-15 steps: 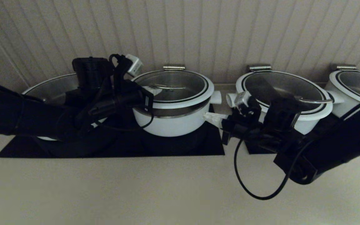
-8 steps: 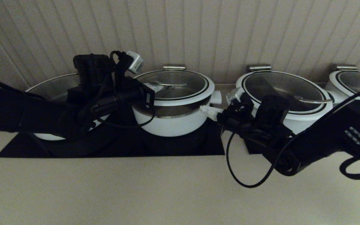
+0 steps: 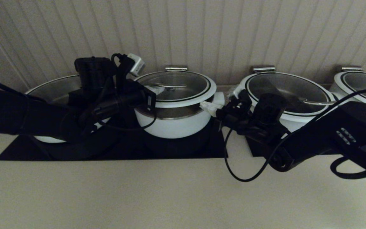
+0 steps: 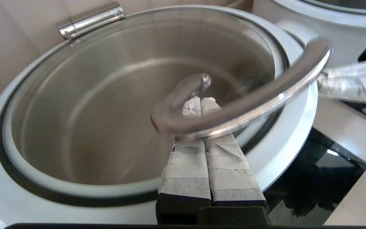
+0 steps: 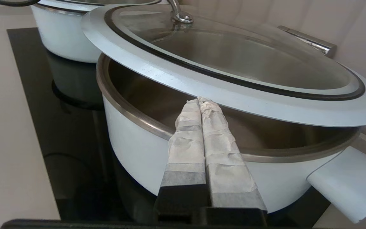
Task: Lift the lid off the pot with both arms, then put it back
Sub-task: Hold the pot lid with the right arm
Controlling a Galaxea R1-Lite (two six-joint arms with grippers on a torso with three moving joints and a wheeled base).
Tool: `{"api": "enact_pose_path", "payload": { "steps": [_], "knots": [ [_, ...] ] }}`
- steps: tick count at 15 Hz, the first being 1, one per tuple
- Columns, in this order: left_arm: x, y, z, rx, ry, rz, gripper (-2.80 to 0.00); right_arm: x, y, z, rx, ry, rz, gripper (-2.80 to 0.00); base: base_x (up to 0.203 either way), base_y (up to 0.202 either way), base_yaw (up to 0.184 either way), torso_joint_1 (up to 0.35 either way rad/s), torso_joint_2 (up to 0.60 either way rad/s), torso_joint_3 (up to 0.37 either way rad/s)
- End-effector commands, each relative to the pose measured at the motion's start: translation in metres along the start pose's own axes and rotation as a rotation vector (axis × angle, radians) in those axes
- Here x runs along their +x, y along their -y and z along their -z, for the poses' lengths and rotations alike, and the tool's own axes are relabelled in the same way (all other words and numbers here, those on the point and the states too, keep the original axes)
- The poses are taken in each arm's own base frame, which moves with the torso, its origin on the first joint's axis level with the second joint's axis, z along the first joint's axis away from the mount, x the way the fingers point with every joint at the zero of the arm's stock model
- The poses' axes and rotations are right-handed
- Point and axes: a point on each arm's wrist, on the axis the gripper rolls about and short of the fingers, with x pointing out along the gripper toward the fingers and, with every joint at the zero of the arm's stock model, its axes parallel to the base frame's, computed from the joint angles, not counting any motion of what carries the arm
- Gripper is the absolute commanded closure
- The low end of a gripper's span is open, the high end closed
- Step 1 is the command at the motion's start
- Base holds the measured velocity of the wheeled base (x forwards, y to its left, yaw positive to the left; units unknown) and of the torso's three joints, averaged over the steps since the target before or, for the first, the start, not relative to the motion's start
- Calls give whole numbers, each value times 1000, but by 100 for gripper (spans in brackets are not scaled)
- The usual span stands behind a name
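The small deep white pot [image 3: 173, 122] stands on the black cooktop. Its glass lid [image 3: 183, 95] with a white rim hangs a little above the pot's steel rim, with a gap showing. My left gripper [image 3: 156, 90] is shut, its fingers [image 4: 227, 159] pushed under the lid's curved steel handle [image 4: 265, 93]. My right gripper [image 3: 206, 106] is shut, its fingertips [image 5: 199, 101] up against the underside of the lid's rim [image 5: 233, 92], over the pot's edge [image 5: 132, 117]. The pot's right stub handle [image 5: 348, 181] is free.
A wider white pot with a lid [image 3: 288, 92] stands close on the right, another [image 3: 361, 86] further right. A third wide pot [image 3: 52, 92] sits behind my left arm. The cooktop [image 3: 176, 149] lies against a panelled wall, with beige counter [image 3: 170, 194] in front.
My right gripper has moved up and left, under the lid's right rim. The lid has risen slightly off the pot. My left gripper has stayed under the handle.
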Motion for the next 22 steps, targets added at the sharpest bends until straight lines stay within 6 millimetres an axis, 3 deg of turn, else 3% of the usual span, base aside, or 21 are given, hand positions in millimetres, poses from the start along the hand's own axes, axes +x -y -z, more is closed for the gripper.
{"api": "enact_pose_path", "payload": {
  "steps": [1,15,22],
  "knots": [
    [-4,-2,1,2,-6,-12,0,1,1,-2,-9,15,2,0,0,0,0,0,0,0],
    [-56,-47,3,71,-47,-173,0,0,3,1,-8,9,11,0,0,0,0,0,0,0],
    [-89,-44,7,62,-82,-209,0,-1,6,2,-9,7,19,0,0,0,0,0,0,0]
  ]
}}
